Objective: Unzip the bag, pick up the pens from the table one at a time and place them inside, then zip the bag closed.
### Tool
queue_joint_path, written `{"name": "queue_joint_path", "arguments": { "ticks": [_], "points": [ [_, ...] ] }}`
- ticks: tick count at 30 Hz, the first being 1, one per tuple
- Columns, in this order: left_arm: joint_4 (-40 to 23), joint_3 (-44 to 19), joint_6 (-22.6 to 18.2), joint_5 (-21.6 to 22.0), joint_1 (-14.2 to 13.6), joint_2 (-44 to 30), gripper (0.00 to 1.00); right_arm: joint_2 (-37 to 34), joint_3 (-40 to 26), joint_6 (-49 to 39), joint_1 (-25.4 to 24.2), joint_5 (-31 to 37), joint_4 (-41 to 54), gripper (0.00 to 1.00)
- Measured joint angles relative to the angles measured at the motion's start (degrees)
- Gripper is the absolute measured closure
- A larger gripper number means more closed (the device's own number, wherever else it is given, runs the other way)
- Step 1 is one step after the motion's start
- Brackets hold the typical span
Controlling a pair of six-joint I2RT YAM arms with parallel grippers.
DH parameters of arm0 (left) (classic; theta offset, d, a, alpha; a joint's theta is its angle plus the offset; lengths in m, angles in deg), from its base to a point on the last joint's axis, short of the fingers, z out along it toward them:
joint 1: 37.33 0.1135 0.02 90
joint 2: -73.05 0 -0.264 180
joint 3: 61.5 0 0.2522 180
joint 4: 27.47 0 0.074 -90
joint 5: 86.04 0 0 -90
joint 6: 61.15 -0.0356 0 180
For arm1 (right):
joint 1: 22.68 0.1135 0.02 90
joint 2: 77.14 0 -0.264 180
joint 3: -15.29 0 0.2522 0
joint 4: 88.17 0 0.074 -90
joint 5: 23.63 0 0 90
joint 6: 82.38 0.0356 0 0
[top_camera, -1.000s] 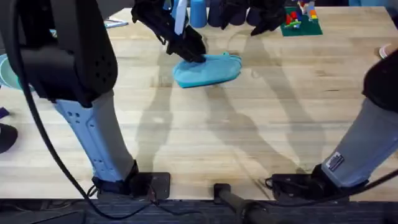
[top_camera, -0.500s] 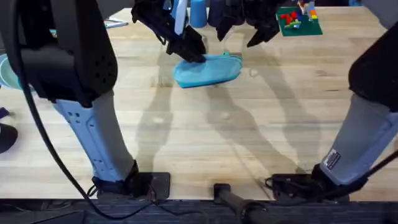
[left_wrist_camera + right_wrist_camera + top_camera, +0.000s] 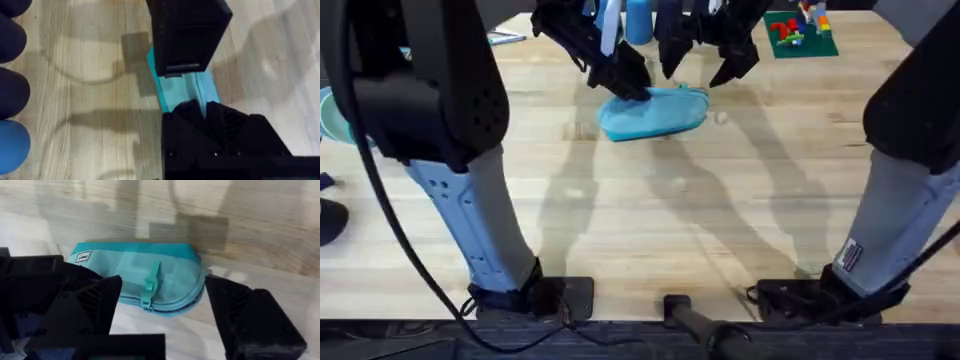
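Note:
The light-blue bag (image 3: 658, 112) lies on the table (image 3: 650, 220) near its far edge, zipper side up. My left gripper (image 3: 626, 82) is shut on the bag's left end; in the left wrist view a strip of the bag (image 3: 186, 89) is pinched between the black fingers (image 3: 187, 40). My right gripper (image 3: 701, 68) hangs open just above the bag's right end. In the right wrist view the bag (image 3: 125, 267) and its zipper pull (image 3: 150, 282) sit between the spread fingers (image 3: 247, 317) of that gripper (image 3: 164, 287). The pens are out of view.
Blue cylinders (image 3: 638, 20) stand behind the bag at the table's far edge, and dark and blue rounded shapes (image 3: 11, 90) show in the left wrist view. A toy brick model on a green plate (image 3: 802, 30) sits far right. A teal dish (image 3: 328, 112) is at the left edge.
My right gripper has come left and down from the far edge to hover over the bag's right end, fingers spread. The left gripper and the bag have not moved.

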State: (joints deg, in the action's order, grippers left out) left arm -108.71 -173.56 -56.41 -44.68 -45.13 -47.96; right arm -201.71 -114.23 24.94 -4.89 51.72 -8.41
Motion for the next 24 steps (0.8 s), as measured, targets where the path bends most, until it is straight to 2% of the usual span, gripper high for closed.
{"name": "queue_joint_path", "arguments": {
  "ticks": [19,24],
  "points": [
    [0.00,0.00,0.00,0.00,0.00,0.00,0.959,-1.59,-0.02,-0.01,2.35,0.01,0.37,0.071],
    [-0.02,0.00,0.00,0.00,0.00,0.00,0.959,-1.66,-0.02,-0.22,2.41,0.05,0.79,0.136]
  ]
}}
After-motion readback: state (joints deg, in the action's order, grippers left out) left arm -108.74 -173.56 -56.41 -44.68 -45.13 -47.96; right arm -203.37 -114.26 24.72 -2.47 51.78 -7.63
